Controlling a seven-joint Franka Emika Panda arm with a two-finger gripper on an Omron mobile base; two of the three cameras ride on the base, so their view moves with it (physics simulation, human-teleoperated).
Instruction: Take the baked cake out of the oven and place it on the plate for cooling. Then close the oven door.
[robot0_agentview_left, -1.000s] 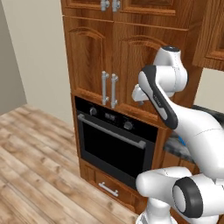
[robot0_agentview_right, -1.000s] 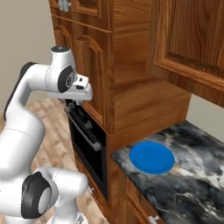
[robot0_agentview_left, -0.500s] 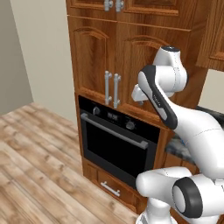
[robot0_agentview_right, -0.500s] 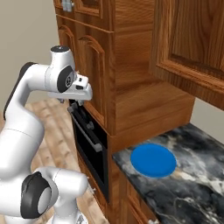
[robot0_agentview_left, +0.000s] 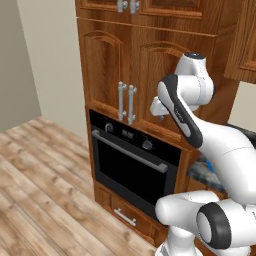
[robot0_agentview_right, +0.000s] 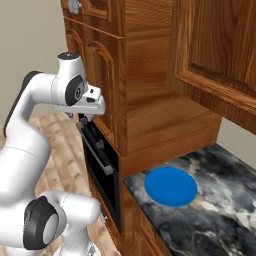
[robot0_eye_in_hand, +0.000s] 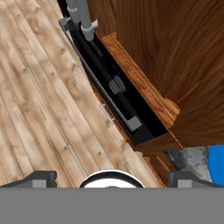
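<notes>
Left base view shows you the oven (robot0_agentview_left: 132, 167) low and left of the arm, its oven door (robot0_agentview_left: 131, 170) shut flush, so the baked cake is presumably inside, out of sight. Your end effector (robot0_agentview_left: 156, 107) hangs released, jaws wide and holding nothing, above the door in front of the wooden cabinet doors (robot0_agentview_left: 125, 85). Take hold at the silver bar handle (robot0_agentview_left: 129, 151): it looks stiff and smooth, so I'd grip mid-bar, where it should pull evenly; expect a heavy hinged panel. The cake itself will likely be light, soft and crumbly. Far right, the plate (robot0_agentview_right: 171, 186) sits bare on the counter (robot0_agentview_right: 220, 210).
</notes>
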